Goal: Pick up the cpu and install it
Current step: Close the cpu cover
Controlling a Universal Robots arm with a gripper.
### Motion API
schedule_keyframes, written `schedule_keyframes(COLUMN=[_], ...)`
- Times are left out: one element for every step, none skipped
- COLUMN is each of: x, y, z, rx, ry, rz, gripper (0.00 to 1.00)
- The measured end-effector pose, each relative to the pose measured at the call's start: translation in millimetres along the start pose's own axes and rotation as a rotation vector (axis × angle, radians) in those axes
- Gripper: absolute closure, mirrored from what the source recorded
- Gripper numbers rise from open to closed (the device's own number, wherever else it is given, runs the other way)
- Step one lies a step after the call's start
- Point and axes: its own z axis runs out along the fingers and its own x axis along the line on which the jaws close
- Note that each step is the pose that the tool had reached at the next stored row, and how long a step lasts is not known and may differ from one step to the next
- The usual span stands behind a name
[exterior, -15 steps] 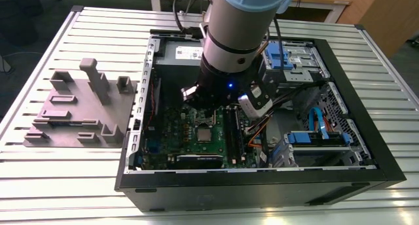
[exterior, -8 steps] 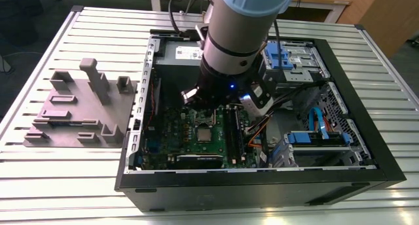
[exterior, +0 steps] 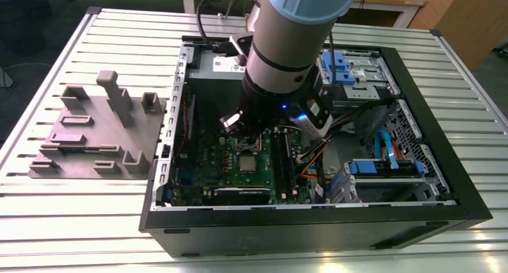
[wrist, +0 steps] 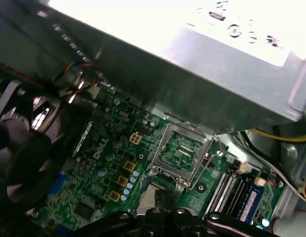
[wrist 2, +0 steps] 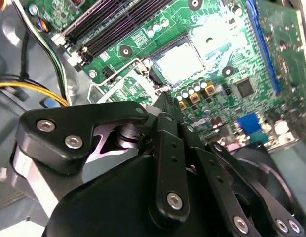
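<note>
The cpu [exterior: 248,163] is a small silvery square lying flat in its socket on the green motherboard [exterior: 202,166] inside the open computer case. In both wrist views the socket's metal frame [wrist: 183,154] [wrist 2: 118,84] stands flipped open beside the cpu [wrist 2: 180,61]. My gripper [wrist: 163,198] hangs just above the board at the edge of the cpu [wrist: 149,196], its black fingers together with nothing between them. My arm [exterior: 282,59] reaches down into the case and hides the board's far part in the exterior view.
The case's black wall [exterior: 317,216] rings the board. A large grey box [wrist: 232,74] sits at the far end, with memory slots [exterior: 284,160], blue drive bays [exterior: 341,68] and cables [exterior: 313,157] on the exterior view's right. A grey moulded plate [exterior: 87,136] lies on the slatted table [exterior: 80,219].
</note>
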Motion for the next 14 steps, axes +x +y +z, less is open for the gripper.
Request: schedule_keyframes(x=[0.1,0.0,0.0,0.0,0.0,0.0,0.0,-0.1,-0.1,-0.1,-0.2,-0.2,-0.2,-0.3], y=[-0.1,-0.1,-0.1,0.0,0.0,0.0,-0.1,-0.1,-0.2,-0.4,-0.4,-0.5,-0.6,-0.7], z=[0.1,0.2,0.3,0.3,0.3,0.3,0.6,1.4,2.0,2.7,3.5,4.3,5.0,5.8], rx=[-0.0007,-0.0078,-0.0225,-0.0381,-0.0553,-0.0693,-0.0735,-0.0731,-0.0723,-0.0717,-0.0712,-0.0705,-0.0699,-0.0694], ry=[-0.0011,-0.0062,-0.014,-0.0221,-0.0306,-0.0376,-0.0387,-0.0372,-0.0349,-0.0322,-0.0293,-0.0261,-0.0232,-0.0203], rz=[-0.012,-0.02,-0.026,-0.032,-0.038,-0.044,-0.054,-0.068,-0.083,-0.1,-0.118,-0.136,-0.154,-0.172], gripper=[0.89,0.89,0.89,0.89,0.89,0.89,0.89,0.89,0.89,0.89,0.89,0.89,0.89,0.89])
